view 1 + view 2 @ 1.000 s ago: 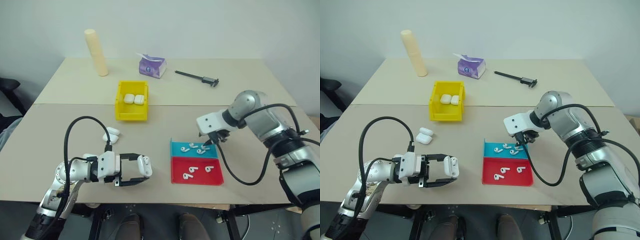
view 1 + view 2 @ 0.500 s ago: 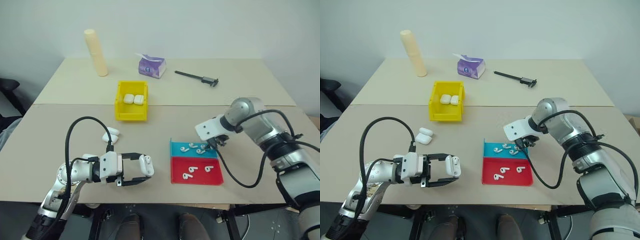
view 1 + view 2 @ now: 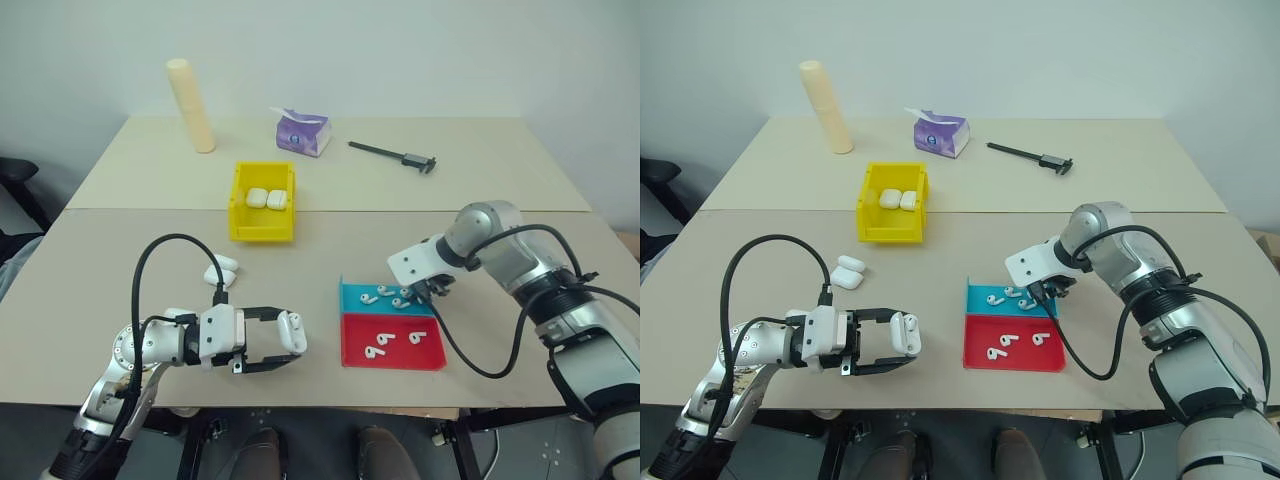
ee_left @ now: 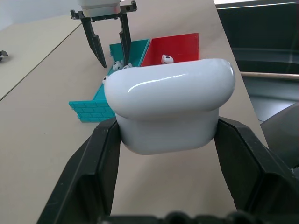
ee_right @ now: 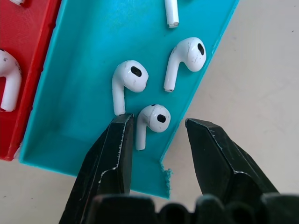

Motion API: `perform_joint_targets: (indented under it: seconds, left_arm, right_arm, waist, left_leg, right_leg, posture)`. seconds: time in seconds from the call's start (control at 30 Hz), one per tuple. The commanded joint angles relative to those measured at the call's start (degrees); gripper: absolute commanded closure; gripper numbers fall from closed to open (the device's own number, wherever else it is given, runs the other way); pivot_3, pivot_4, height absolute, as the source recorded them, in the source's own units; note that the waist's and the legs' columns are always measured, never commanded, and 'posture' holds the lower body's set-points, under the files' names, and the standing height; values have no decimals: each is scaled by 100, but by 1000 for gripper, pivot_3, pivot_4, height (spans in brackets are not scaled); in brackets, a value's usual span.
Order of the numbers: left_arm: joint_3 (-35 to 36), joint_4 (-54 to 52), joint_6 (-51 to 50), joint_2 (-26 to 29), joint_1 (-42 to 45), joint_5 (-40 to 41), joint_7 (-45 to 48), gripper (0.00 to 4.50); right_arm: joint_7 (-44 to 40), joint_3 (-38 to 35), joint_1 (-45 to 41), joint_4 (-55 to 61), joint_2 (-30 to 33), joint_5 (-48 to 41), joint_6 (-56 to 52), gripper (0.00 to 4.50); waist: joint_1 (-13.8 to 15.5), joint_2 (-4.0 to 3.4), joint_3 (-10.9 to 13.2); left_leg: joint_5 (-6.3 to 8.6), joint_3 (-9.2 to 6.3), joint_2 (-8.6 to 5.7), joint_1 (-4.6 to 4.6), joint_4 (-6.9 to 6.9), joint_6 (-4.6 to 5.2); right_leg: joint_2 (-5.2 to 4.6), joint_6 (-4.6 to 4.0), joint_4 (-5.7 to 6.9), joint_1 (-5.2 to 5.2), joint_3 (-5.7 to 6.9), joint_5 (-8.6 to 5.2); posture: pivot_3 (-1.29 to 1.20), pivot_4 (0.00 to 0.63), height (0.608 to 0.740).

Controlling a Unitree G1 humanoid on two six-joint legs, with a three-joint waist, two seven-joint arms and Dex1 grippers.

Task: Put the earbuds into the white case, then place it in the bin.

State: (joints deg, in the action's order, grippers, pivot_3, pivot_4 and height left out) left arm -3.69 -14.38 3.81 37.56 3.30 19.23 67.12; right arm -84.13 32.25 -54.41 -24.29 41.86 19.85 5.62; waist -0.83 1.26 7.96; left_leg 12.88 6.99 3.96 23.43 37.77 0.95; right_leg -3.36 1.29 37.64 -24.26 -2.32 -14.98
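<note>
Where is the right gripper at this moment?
The right gripper hangs open over the far corner of the teal tray, on the robot's right, its two fingers straddling one earbud.

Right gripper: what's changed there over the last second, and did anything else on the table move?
The right gripper has come down over the teal tray, jaws open, now straddling one earbud near the tray's corner; nothing taken hold of yet. The left gripper stays shut on the white case, in place. The yellow bin, its two cases and the red tray are as they were.
</note>
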Motion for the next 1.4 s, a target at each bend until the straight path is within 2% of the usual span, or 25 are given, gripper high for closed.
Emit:
perform_joint_targets:
  seconds: [0.03,0.5,0.57,0.97,1.03,1.4]
  left_arm:
    - [20,-161,170,52,-23,11,-7,1718]
    - [-11,-73,258,69,8,-37,-19,1718]
    - [-19,-58,271,77,11,-56,-15,1718]
    - [-9,-44,275,63,33,-81,-10,1718]
    - [-7,-50,284,62,24,-75,-5,1718]
    - [-11,-34,313,53,7,-95,-16,1718]
  right_arm:
    - [-12,-87,-2,86,16,29,111,2279]
    - [32,-82,68,58,-1,101,295,2279]
    - [64,-103,101,74,1,97,302,2657]
    - [42,-100,159,116,3,141,301,2657]
    - [73,-84,166,109,11,188,314,3013]
    - [67,-83,226,151,18,206,281,3013]
  waist:
    - [1,0,0]
    - [1,0,0]
    - [1,0,0]
    - [-1,0,0]
    - [-1,0,0]
    - [-1,0,0]
  left_leg:
    - [0,0,0,0,0,0]
    - [0,0,0,-5,0,0]
    - [0,0,0,-5,0,0]
    - [0,0,0,-11,0,0]
    - [0,0,0,-11,0,0]
    - [0,1,0,-12,0,0]
  right_leg:
    - [0,0,0,0,0,0]
    - [0,0,0,5,0,0]
    - [0,0,0,5,0,0]
    - [0,0,1,10,0,0]
    - [0,0,1,10,0,0]
    - [0,0,2,11,0,0]
  posture:
    - [0,150,740]
    - [0,150,740]
    - [0,150,740]
    - [0,150,740]
    - [0,150,740]
    - [0,150,740]
